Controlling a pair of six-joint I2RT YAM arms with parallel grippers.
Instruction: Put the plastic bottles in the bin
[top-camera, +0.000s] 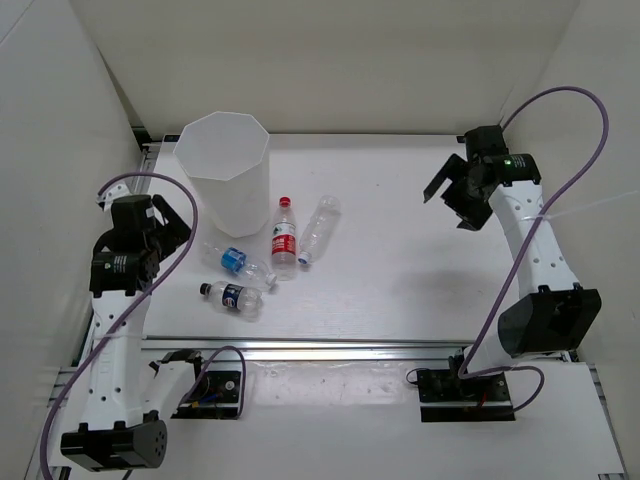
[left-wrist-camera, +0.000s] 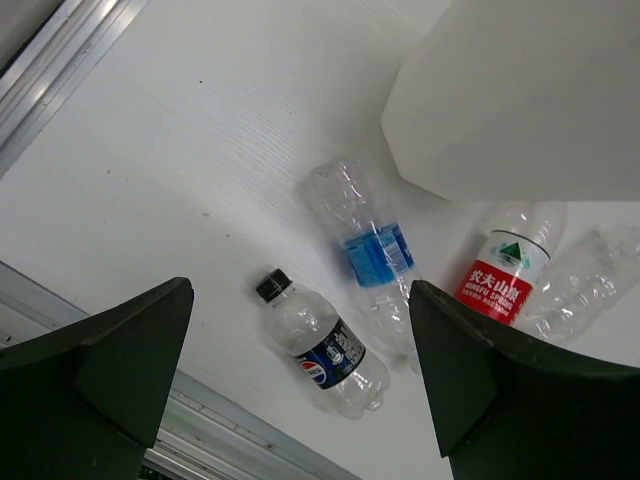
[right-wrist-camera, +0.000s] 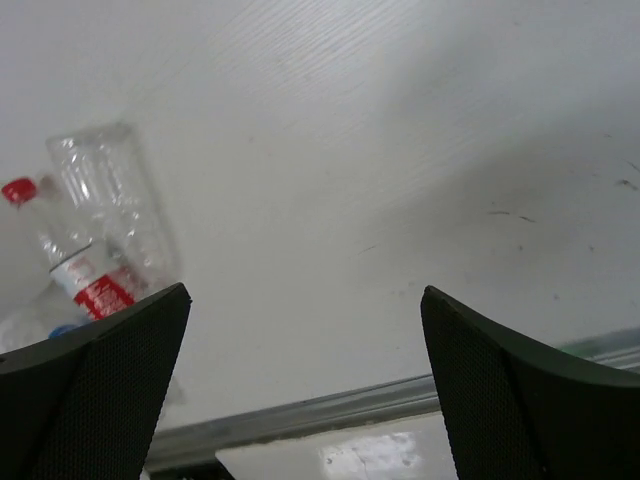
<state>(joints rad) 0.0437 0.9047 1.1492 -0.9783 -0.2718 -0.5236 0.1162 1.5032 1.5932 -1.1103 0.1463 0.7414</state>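
Observation:
Several small clear plastic bottles lie on the white table beside the bin (top-camera: 228, 190), a tall white translucent tub with an octagonal rim. A red-capped, red-labelled bottle (top-camera: 285, 238) and an unlabelled one (top-camera: 318, 230) lie right of the bin. In front of it lie a blue-labelled bottle (top-camera: 237, 260) and a black-capped, dark-labelled one (top-camera: 232, 297). My left gripper (top-camera: 172, 230) hovers open to their left, above the table. The left wrist view shows the dark-labelled bottle (left-wrist-camera: 325, 345) between and below the fingers, with the blue-labelled bottle (left-wrist-camera: 370, 250) and the bin (left-wrist-camera: 520, 100) beyond. My right gripper (top-camera: 455, 195) hangs open at the far right, empty.
An aluminium rail (top-camera: 340, 350) runs along the table's near edge. White walls enclose the table on the left, back and right. In the right wrist view the red-labelled bottle (right-wrist-camera: 85, 275) and the unlabelled bottle (right-wrist-camera: 110, 200) lie far off to the left.

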